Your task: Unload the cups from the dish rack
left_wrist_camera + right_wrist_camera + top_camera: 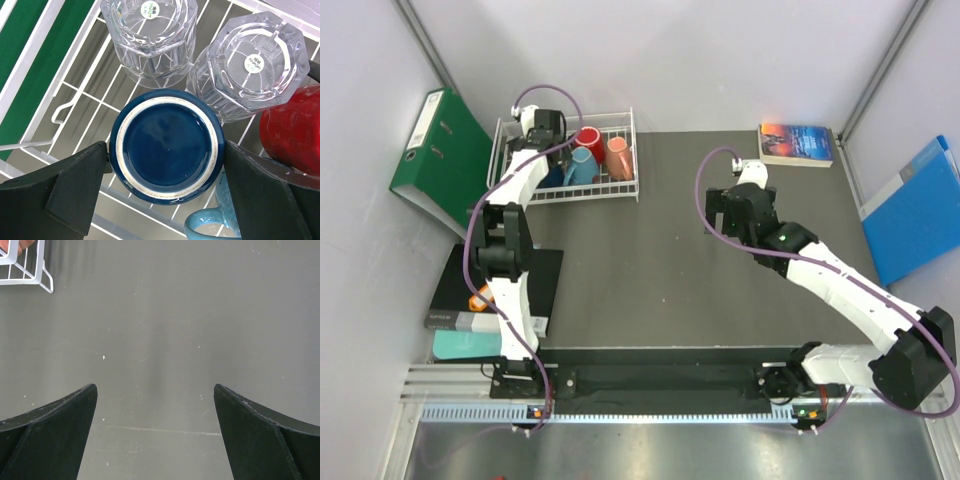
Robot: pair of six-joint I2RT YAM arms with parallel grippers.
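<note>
Inside the dish rack [585,195], two upturned glass tumblers [150,35] and a red mug [292,130] crowded an upside-down dark blue mug [167,145]. The left gripper [165,160] hung spread wide, one finger on either side of that mug. The right gripper [155,410], also spread, hovered over the table [165,315] beside the rack.

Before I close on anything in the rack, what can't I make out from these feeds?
Top view: the left gripper hides the glass tumblers and much of the dark blue mug.
Left wrist view: dark blue mug's handle unseen; light blue mug cut by the bottom edge, red mug by the right; tumbler labels too small.
Right wrist view: only a dish rack corner, cut by the frame edge.
</note>
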